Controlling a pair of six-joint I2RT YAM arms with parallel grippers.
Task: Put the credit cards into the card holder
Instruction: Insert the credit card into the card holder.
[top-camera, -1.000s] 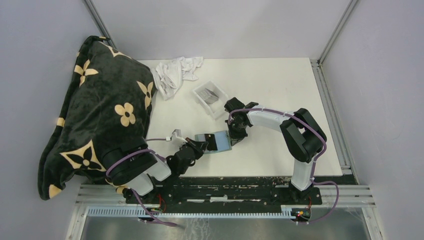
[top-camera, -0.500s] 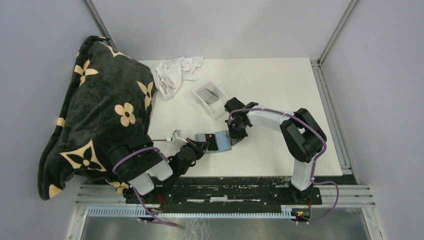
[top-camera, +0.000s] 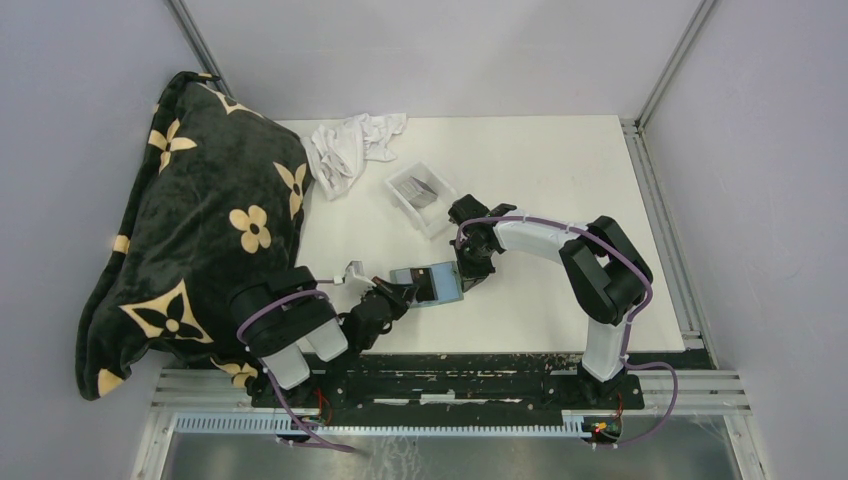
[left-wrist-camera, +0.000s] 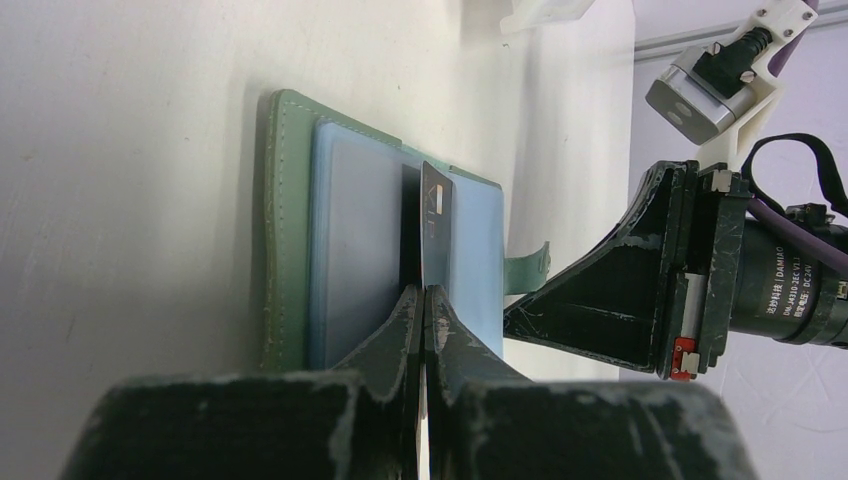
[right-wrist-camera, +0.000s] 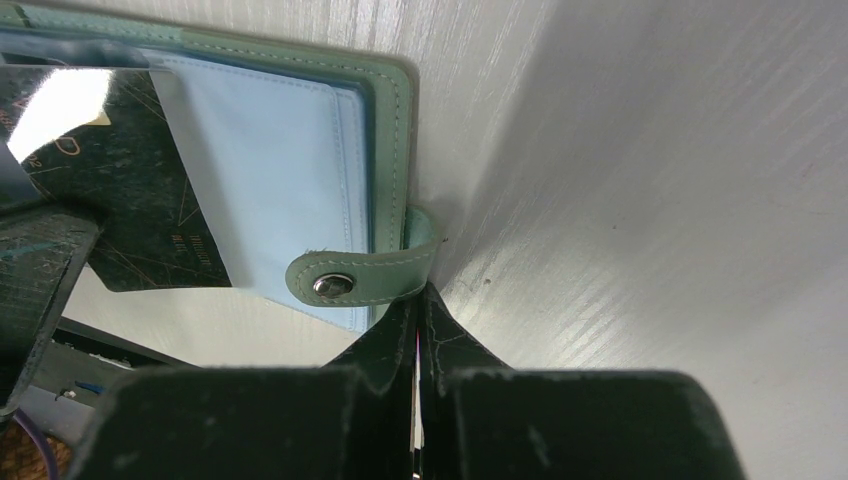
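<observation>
The card holder (top-camera: 432, 284) lies open on the table, grey-green outside, light blue inside (left-wrist-camera: 345, 240). My left gripper (left-wrist-camera: 422, 292) is shut on a dark credit card (left-wrist-camera: 437, 225), held edge-on with its far end at the holder's middle slots. The card also shows in the right wrist view (right-wrist-camera: 130, 200). My right gripper (right-wrist-camera: 418, 292) is shut, and its tips rest against the fold of the snap tab (right-wrist-camera: 360, 277) at the holder's right edge. In the top view it (top-camera: 468, 276) sits at that same edge. More cards (top-camera: 420, 190) lie in a clear tray.
The clear plastic tray (top-camera: 437, 215) stands behind the holder. A white cloth (top-camera: 350, 145) lies at the back left. A large black patterned blanket (top-camera: 200, 220) covers the table's left side beside my left arm.
My left arm's elbow has swung right. The gripper, the card and the holder have hardly moved. The right arm has not moved.
</observation>
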